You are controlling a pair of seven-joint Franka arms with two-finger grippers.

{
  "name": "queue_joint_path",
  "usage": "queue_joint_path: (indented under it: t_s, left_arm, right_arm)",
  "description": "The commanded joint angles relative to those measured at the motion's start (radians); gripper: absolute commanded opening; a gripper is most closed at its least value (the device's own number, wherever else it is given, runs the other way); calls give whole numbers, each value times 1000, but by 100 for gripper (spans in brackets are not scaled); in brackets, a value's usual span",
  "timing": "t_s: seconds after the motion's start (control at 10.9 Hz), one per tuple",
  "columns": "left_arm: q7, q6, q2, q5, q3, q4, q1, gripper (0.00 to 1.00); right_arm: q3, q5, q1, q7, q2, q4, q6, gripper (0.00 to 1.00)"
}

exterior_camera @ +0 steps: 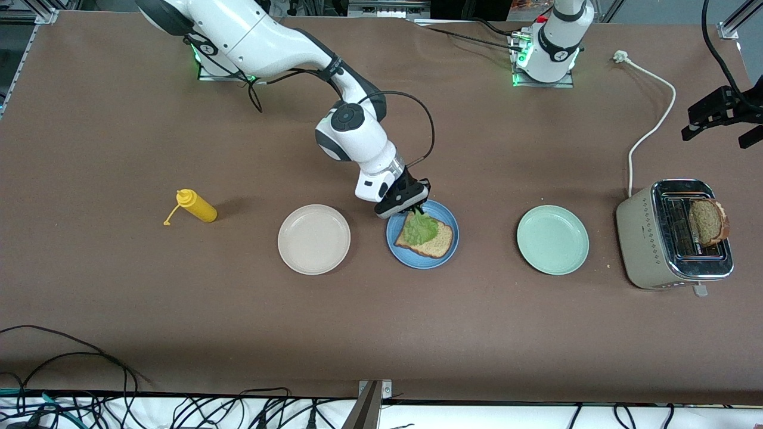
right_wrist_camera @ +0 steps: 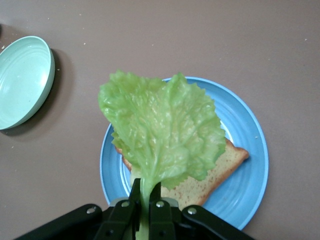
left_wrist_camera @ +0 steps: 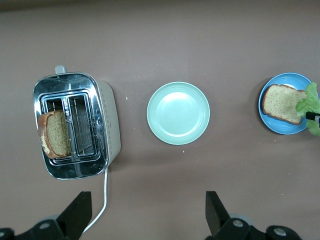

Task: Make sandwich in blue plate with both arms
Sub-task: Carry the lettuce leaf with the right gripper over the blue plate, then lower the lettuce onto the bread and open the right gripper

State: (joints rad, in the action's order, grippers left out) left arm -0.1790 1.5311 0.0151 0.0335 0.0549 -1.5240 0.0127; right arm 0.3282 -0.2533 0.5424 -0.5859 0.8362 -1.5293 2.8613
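The blue plate (exterior_camera: 417,262) (right_wrist_camera: 247,135) (left_wrist_camera: 287,129) lies mid-table with one brown bread slice (exterior_camera: 440,243) (right_wrist_camera: 220,167) (left_wrist_camera: 280,102) on it. My right gripper (exterior_camera: 417,208) (right_wrist_camera: 145,187) hovers over the plate's rim, shut on the stem of a crinkled green lettuce leaf (exterior_camera: 419,228) (right_wrist_camera: 160,135). The leaf spreads over the bread. A second bread slice (exterior_camera: 706,221) (left_wrist_camera: 55,134) sticks out of the toaster (exterior_camera: 650,238) (left_wrist_camera: 107,120). My left gripper (exterior_camera: 718,113) (left_wrist_camera: 145,217) waits high over the toaster's end of the table, open and empty.
A mint-green plate (exterior_camera: 552,239) (left_wrist_camera: 178,113) (right_wrist_camera: 20,85) lies between the blue plate and the toaster. A cream-white plate (exterior_camera: 313,239) sits beside the blue plate toward the right arm's end, with a yellow squeeze bottle (exterior_camera: 197,206) lying past it. The toaster's white cord (exterior_camera: 653,119) trails toward the bases.
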Motion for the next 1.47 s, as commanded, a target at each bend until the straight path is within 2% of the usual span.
queue_joint_path:
  t_s: [0.0, 0.37, 0.46, 0.55, 0.64, 0.73, 0.83, 0.92, 1.38]
  left_arm:
    - [0, -17, -9, 19, 2, 22, 3, 100]
    - [0, -17, -9, 19, 2, 22, 3, 100]
    - [0, -17, -9, 17, 2, 22, 3, 100]
    - [0, -17, -9, 19, 3, 22, 4, 100]
    - [0, -17, -9, 17, 3, 22, 3, 100]
    - [3, -17, -7, 17, 3, 22, 4, 100]
    - [3, -17, -7, 17, 2, 22, 4, 100]
    - [6, -17, -7, 17, 2, 22, 4, 100]
    - [3, -19, -7, 17, 3, 22, 7, 100]
  right_arm:
    - [-17, -20, 19, -12, 72, 102, 19, 0]
    - [-17, -20, 19, -11, 87, 118, 19, 0]
    - [-18, -20, 19, -12, 87, 118, 19, 37]
    - [-21, -21, 19, -12, 87, 117, 21, 56]
    - [-21, -21, 19, -12, 86, 116, 21, 69]
    - [-21, -21, 19, -12, 86, 116, 21, 87]
    - [-21, -21, 19, -12, 86, 116, 21, 95]
    - [-21, -23, 19, -12, 87, 116, 27, 100]
    - [-21, -11, 5, -3, 60, 113, 21, 100]
